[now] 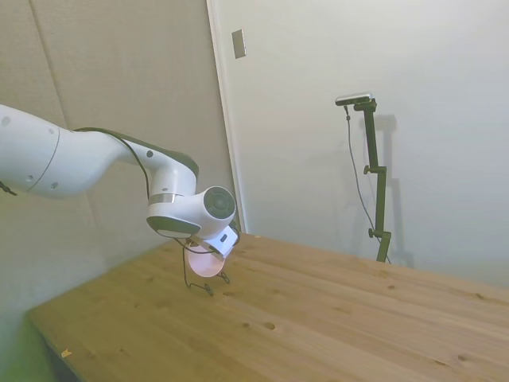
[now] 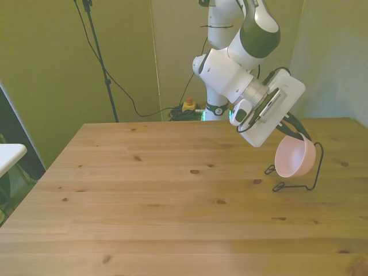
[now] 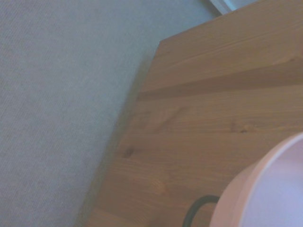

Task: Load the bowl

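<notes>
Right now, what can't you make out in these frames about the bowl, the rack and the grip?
- Side view: the wrist covers only the top of the bowl, but its seating on the wire rack is unclear.
- Front view: the claw fingers are dark and small at the bowl's rim; contact with the rack is unclear.
- Wrist view: blurred; the picture's edge cuts off the bowl.

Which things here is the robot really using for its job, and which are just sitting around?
Part of the job:
- the bowl, pale pink, tipped on its side, held up at the gripper
- the wire rack, a thin black stand on the table right by the bowl

Just there:
- the table, wooden
- the black cable hanging by the back wall
</notes>
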Controlling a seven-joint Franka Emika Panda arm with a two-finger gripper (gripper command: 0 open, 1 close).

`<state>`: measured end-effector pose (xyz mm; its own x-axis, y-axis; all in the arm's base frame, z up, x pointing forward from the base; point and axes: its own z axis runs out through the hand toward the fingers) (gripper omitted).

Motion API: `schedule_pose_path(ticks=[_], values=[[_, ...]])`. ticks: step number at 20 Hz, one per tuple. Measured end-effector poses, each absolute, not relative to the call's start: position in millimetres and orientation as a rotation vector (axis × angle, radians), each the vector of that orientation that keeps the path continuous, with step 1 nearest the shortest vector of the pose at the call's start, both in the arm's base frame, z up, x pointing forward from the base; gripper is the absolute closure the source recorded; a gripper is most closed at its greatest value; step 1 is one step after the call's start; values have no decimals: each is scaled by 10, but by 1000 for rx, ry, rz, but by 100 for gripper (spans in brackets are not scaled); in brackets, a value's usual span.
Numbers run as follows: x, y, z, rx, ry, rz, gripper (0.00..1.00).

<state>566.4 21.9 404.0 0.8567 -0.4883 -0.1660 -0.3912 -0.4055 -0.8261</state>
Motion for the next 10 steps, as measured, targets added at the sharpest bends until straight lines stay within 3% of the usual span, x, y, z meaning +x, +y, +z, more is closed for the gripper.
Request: schedule_pose_path(ticks=[10], values=[[5750,262,3871,-2021,637,-89,100]])
